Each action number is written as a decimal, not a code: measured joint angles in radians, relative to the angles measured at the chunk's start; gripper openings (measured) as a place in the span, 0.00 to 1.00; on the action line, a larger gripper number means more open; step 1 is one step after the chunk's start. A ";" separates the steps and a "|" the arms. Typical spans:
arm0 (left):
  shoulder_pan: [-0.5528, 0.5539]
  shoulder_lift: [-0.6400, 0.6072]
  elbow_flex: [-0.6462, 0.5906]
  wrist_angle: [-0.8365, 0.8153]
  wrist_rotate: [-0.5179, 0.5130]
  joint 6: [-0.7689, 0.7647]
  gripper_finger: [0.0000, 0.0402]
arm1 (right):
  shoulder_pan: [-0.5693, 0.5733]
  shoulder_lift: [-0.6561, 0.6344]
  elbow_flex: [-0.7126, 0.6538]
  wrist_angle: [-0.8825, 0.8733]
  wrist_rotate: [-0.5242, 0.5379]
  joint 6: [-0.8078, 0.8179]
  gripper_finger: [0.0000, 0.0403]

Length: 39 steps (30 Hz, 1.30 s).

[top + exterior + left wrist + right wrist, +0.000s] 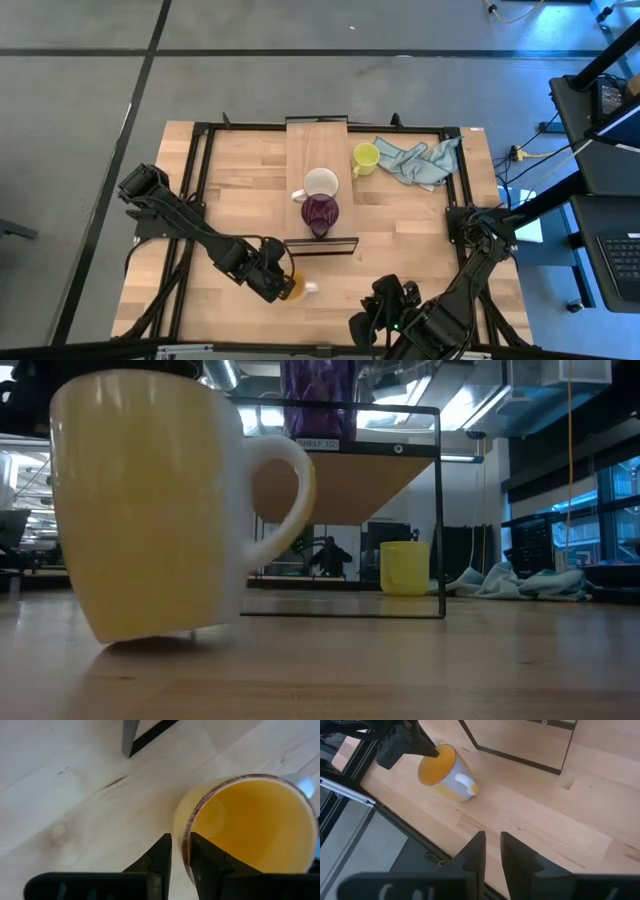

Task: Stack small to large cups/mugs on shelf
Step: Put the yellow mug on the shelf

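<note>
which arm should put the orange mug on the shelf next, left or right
Left. The left end effector is shut on the orange mug's rim, one finger inside it. The right end effector holds nothing at the table's near edge. The shelf is close ahead.

Overhead, table-level and two wrist cameras, all sharing the orange mug (291, 287), perhaps tilted.

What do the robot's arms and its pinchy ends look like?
Both arms are dark, almost black, built from chunky jointed segments. The left arm shows black cables along its links, and the right arm has a tiny green light near its wrist. Each ends in a tool with two flat, dark fingers tapering to narrow tips: the left tool and the right tool look alike.
</note>
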 joint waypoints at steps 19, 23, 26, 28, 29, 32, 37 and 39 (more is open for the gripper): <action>0.000 0.000 0.000 0.028 -0.018 0.054 0.14 | -0.031 0.000 0.000 0.000 -0.010 -0.067 0.15; 0.000 0.000 0.000 0.027 -0.025 0.080 0.07 | -0.031 0.000 0.000 0.000 -0.010 -0.067 0.15; 0.000 0.002 -0.001 0.021 -0.025 0.097 0.02 | -0.031 0.000 0.000 0.000 -0.010 -0.067 0.15; 0.000 0.002 -0.001 0.017 -0.024 0.100 0.02 | -0.031 0.000 0.000 0.000 -0.010 -0.067 0.15; 0.000 0.002 -0.001 0.015 -0.024 0.102 0.03 | -0.031 0.000 0.000 0.000 -0.010 -0.067 0.15; 0.000 0.002 -0.001 0.005 -0.025 0.105 0.02 | -0.031 0.000 0.000 0.000 -0.010 -0.067 0.15; -0.017 -0.016 -0.001 -0.050 -0.022 0.105 0.01 | -0.031 0.000 0.000 0.000 -0.011 -0.066 0.15; -0.031 -0.034 -0.001 -0.106 -0.018 0.096 0.01 | -0.031 0.000 0.000 0.000 -0.012 -0.066 0.15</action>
